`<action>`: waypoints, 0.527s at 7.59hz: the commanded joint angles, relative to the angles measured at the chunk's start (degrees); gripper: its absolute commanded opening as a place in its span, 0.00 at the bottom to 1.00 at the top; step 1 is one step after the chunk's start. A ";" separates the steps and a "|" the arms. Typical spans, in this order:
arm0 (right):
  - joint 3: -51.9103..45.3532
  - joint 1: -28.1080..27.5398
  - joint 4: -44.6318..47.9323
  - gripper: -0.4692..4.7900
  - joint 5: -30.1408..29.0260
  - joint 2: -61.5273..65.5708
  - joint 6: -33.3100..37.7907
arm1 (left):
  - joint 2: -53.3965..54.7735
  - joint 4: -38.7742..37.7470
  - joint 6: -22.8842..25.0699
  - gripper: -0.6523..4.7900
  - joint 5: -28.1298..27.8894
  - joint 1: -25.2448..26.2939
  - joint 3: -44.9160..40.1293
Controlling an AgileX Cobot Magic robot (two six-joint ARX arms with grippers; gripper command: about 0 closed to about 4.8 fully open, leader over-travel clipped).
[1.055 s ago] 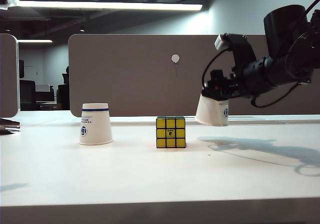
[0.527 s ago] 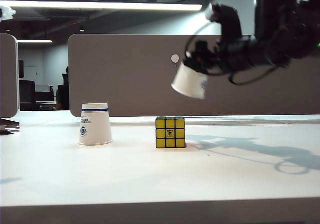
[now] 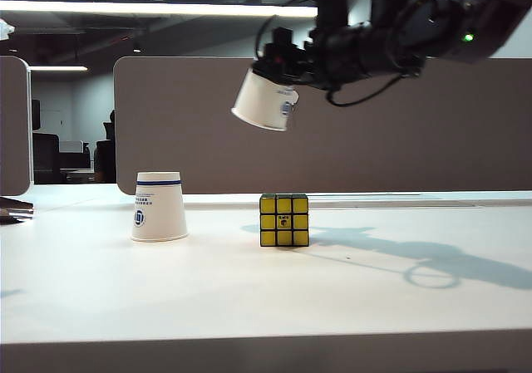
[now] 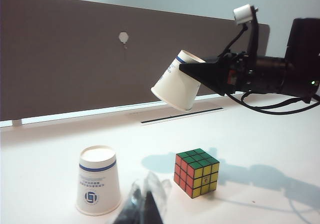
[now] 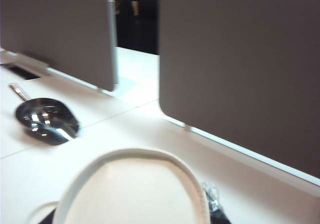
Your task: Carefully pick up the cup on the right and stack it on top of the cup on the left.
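Grip first: your right gripper (image 3: 283,86), in the upper middle of the exterior frame, is clamped on the carried cup (image 3: 264,100), pinching it near its closed base so the open mouth tilts down and to the left. The left wrist view shows the same thing at its upper centre, one black finger (image 4: 202,74) lying along the cup's wall. Holding it by the base end leaves the mouth free, which is what you need if it is to slide down over another cup. The tilt, I judge, comes from the angle of the wrist and would need levelling before any descent.

In the right wrist view the cup's pale base fills the bottom of the frame, a little blurred, and the gripper's own fingers are not clear there.

The carried cup hangs well above the table (image 3: 249,290), over the gap between the Rubik's cube (image 3: 283,220) at centre and the target cup (image 3: 159,207) at left. That height lets it pass over the cube with room to spare. The target cup stands upside down, mouth on the table, well apart from the cube.

Your left gripper (image 4: 142,209) shows only as dark tips at the bottom edge of its own view, near the target cup; it is shut.

Count: two paper cups, one cube, two grey divider panels (image 3: 349,124). The right wrist view also shows one shiny dark scoop-like object (image 5: 46,120) at left.
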 commanded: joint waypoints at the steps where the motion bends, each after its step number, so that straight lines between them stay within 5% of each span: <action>1: 1.73 5.97 -2.34 0.61 -0.13 0.26 -3.74 | 0.02 -0.04 0.20 0.11 -0.39 0.00 0.09; 2: 6.01 11.13 -3.52 0.61 -0.09 5.77 -4.48 | 0.02 -0.04 0.00 0.11 -2.86 0.00 0.09; 4: 19.28 12.76 -10.93 0.61 1.42 13.49 -4.74 | 0.02 -0.04 0.00 0.11 -2.89 0.00 0.09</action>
